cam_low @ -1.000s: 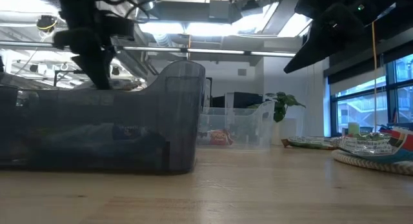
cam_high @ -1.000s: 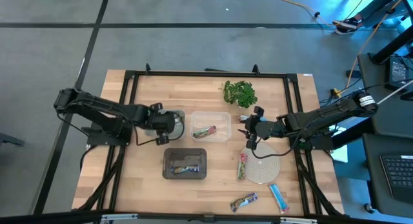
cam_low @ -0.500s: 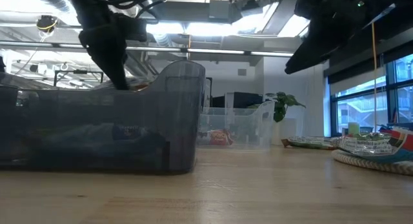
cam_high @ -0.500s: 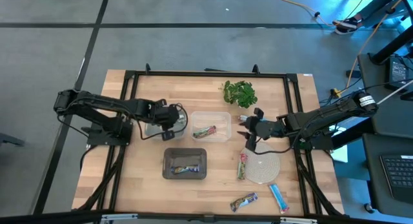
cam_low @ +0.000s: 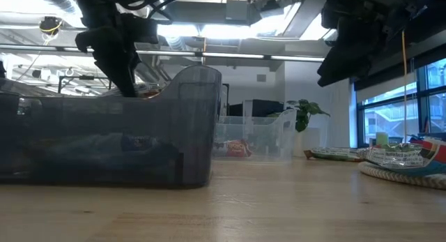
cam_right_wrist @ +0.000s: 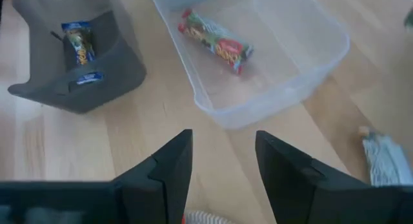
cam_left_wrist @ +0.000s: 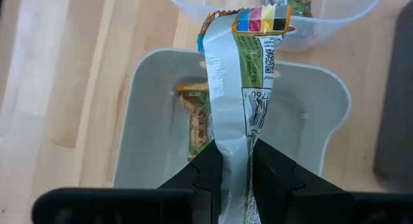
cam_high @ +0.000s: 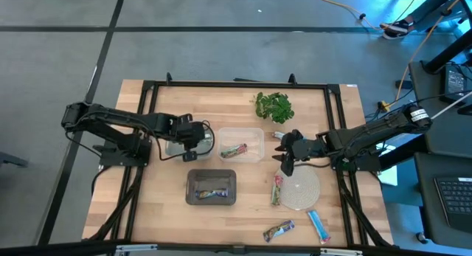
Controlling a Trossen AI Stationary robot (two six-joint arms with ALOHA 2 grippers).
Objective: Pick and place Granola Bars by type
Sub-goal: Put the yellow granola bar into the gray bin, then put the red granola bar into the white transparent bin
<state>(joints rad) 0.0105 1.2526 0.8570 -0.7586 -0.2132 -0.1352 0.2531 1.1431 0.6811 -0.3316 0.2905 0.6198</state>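
A: Table (cam_high: 162,204) first; where do the Granola Bars sit?
B: Several near its right front corner; the left gripper (cam_left_wrist: 233,161) pinches one silver-green bar (cam_left_wrist: 248,88) above the pale bin (cam_left_wrist: 145,108).
A: Handling?
B: Probably light, floppy, slippery; grip mid-wrapper; right gripper (cam_right_wrist: 222,162) is half-spread, empty.
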